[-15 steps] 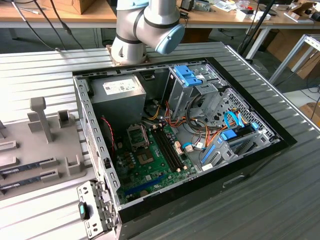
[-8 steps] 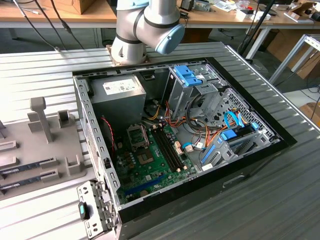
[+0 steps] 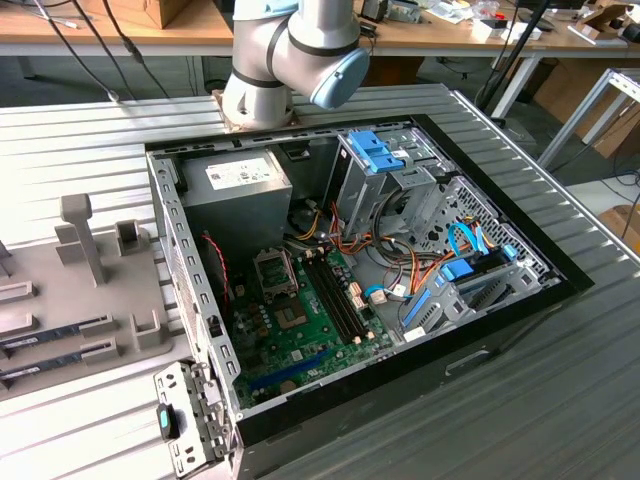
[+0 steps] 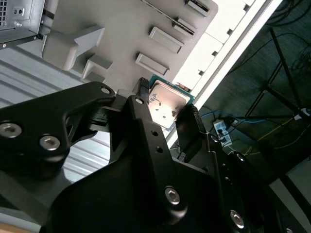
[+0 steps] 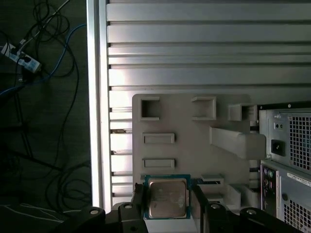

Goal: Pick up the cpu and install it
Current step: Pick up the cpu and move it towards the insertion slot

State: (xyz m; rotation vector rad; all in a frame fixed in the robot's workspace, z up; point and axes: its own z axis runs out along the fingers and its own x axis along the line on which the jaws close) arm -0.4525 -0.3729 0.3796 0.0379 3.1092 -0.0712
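gripping, second wrist view: the hand (image 4: pixel 164 110) has its two black fingers (image 4: pixel 187 121) closed on opposite edges of the cpu (image 4: pixel 168 103), whose silvery top and thin green rim face the camera.
beneath, second wrist view: the grey tray (image 4: pixel 121 29) with raised slots lies on the ribbed counter (image 4: pixel 19 77); the cpu is held apart from it, nearer the camera.
first wrist view: the cpu (image 5: pixel 166 198) sits squarely between the fingers, over the tray's edge; the case (image 5: pixel 291 145) stands just beside the tray.
arm, exterior view: the arm (image 3: pixel 290 50) rises at twelve o'clock of the open case.
case, exterior view: the green motherboard (image 3: pixel 300 310) lies flat inside, with the square socket (image 3: pixel 275 270) on it and the power-supply box (image 3: pixel 235 195) at eleven o'clock.
tray, exterior view: on the counter at nine o'clock of the case, at the exterior view's left.
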